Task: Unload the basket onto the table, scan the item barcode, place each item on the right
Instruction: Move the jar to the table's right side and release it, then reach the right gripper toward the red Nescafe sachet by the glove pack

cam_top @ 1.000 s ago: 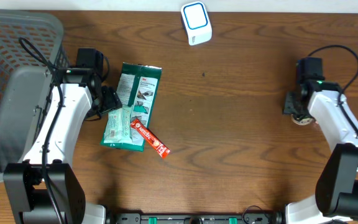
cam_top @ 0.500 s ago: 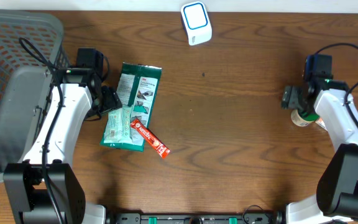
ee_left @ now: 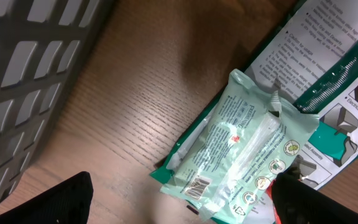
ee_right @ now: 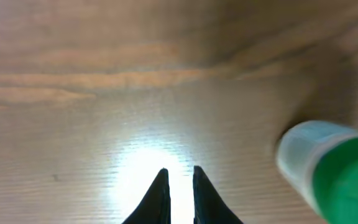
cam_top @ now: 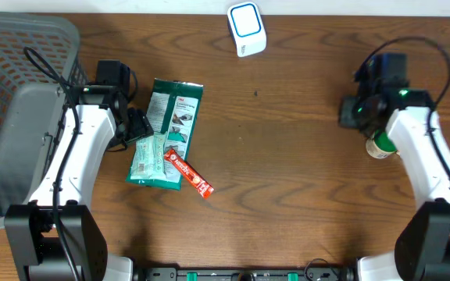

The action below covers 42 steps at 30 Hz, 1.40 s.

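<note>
A pale green wipes packet [ee_left: 247, 149] lies on a larger green-and-white packet [cam_top: 175, 109], its barcode [ee_left: 196, 185] facing up. A red stick pack [cam_top: 187, 172] lies across their near corner. My left gripper [ee_left: 182, 205] hangs open over the pale packet's barcode end, holding nothing; in the overhead view the left gripper [cam_top: 135, 127] sits at the packets' left edge. The white scanner [cam_top: 246, 28] with a blue square stands at the far edge. My right gripper [ee_right: 179, 171] is shut and empty over bare wood, left of a small green-capped bottle [ee_right: 328, 168].
A grey mesh basket [cam_top: 18, 101] fills the far left, and its wall [ee_left: 36, 68] shows close to my left gripper. The small bottle [cam_top: 380, 145] stands upright by the right arm. Dark wood tabletop [cam_top: 287, 172] stretches between the packets and the bottle.
My right gripper has drawn away from the small bottle, moving left and toward the far edge, and its jaws have closed with nothing in them. The left arm and the packets have not moved.
</note>
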{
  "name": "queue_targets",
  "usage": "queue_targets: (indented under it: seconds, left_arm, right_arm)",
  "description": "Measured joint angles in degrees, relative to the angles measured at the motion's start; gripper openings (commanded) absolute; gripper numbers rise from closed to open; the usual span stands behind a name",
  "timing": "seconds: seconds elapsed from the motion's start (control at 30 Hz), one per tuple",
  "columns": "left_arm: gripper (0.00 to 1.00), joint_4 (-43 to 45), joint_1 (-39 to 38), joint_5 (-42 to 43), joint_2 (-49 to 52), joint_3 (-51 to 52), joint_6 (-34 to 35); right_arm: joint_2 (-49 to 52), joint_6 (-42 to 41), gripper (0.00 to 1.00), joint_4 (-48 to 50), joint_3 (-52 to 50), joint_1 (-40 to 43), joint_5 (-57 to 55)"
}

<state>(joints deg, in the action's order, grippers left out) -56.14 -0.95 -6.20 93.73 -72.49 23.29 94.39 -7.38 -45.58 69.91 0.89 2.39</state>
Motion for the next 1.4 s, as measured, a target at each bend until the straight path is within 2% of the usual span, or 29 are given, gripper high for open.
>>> queue_targets:
  seconds: [0.27, 0.4, 0.57, 0.63, 0.67, 0.73, 0.87, 1.0, 1.13, 1.4]
  left_arm:
    - [0.93, 0.02, 0.00, 0.00, 0.00, 0.00, 0.00]
    - [0.93, 0.04, 0.00, 0.00, 0.00, 0.00, 0.00]
    - [0.93, 0.04, 0.00, 0.00, 0.00, 0.00, 0.00]
    - [0.93, 0.02, 0.00, 0.00, 0.00, 0.00, 0.00]
    - [0.93, 0.02, 0.00, 0.00, 0.00, 0.00, 0.00]
    - [0.93, 0.02, 0.00, 0.00, 0.00, 0.00, 0.00]
    - [0.93, 0.02, 0.00, 0.00, 0.00, 0.00, 0.00]
    - [0.93, 0.02, 0.00, 0.00, 0.00, 0.00, 0.00]
    - [0.93, 0.02, 0.00, 0.00, 0.00, 0.00, 0.00]
    - [0.93, 0.02, 0.00, 0.00, 0.00, 0.00, 0.00]
  right_arm:
    - [2.01, -2.89, 0.02, 9.27, -12.66, 1.53, -13.14]
    - [2.03, -3.28, 0.04, 16.76, -14.32, 6.10, -16.79]
    - [2.03, -4.24, 0.07, 18.29, -14.36, 11.39, -18.05]
    - [2.05, -4.85, 0.13, 18.27, -14.38, 12.92, -18.08]
    - [2.05, -5.20, 0.20, 18.14, -14.38, 13.57, -17.86]
    - [2.05, -5.29, 0.27, 16.92, -14.05, 14.23, -16.55]
    - [2.03, -4.96, 0.38, 10.97, -10.38, 13.68, -7.69]
    - [1.66, -4.52, 0.47, 7.96, -5.14, 9.42, 4.09]
    - [0.90, -3.50, 0.52, 9.09, -3.74, -0.52, 14.80]
    - [0.90, -1.77, 0.53, 15.87, -3.74, -24.04, 20.24]
